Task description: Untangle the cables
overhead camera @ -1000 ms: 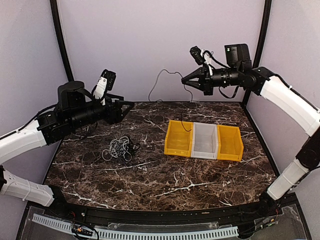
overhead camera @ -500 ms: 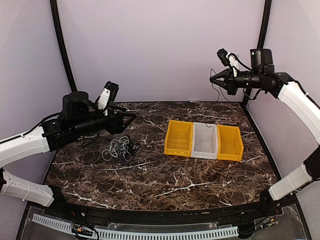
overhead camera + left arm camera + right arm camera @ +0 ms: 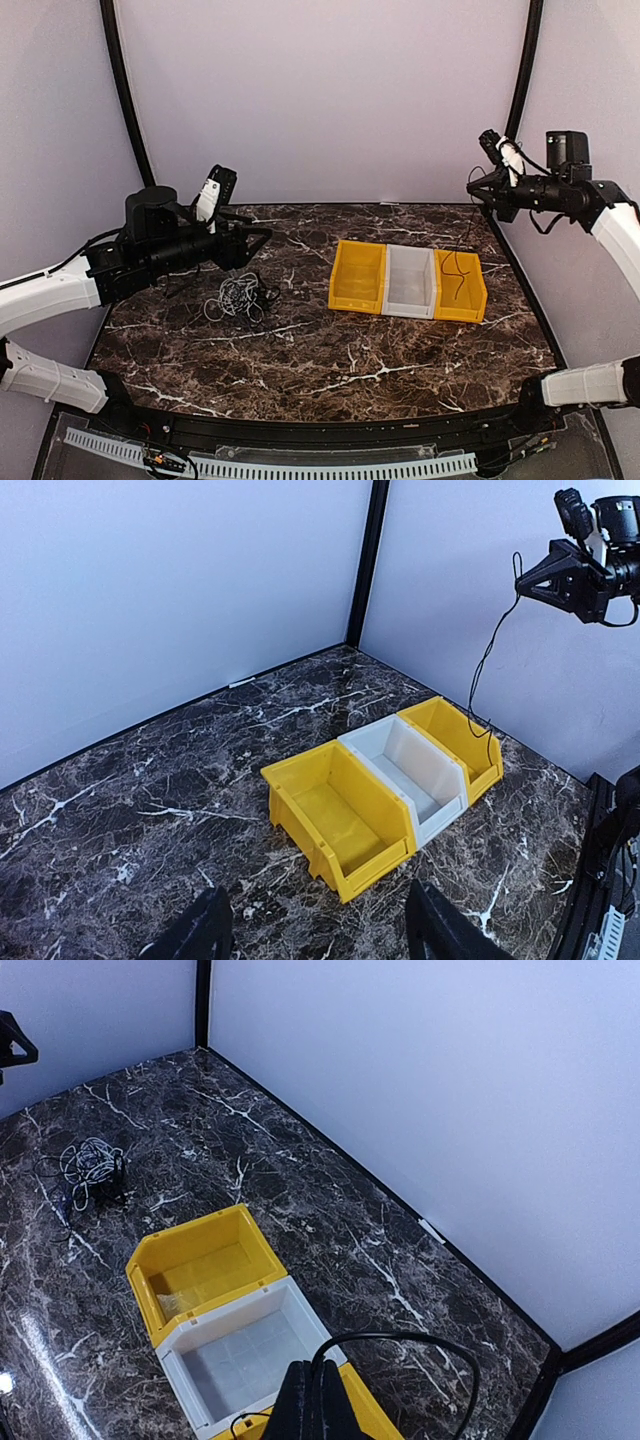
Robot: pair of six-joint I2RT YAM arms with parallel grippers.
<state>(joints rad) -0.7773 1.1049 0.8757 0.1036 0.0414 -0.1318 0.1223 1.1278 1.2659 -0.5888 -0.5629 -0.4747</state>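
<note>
From above, the right pincer (image 3: pixel 478 186) is clamped on a black cable (image 3: pixel 459 272) dangling into a yellow bin (image 3: pixel 462 312). The left pincer (image 3: pixel 262 233) is apart, near the clump of cables (image 3: pixel 238 297) on the bench (image 3: pixel 350 365). Left wrist: fingers (image 3: pixel 195 935) spread. Right wrist: fingers (image 3: pixel 300 1410) together.

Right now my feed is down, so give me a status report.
Left gripper open, near the cable clump. Right gripper shut on a black cable, tail dangling into the right yellow bin. Nothing blocking.

no legible text, labels or nos.
</note>
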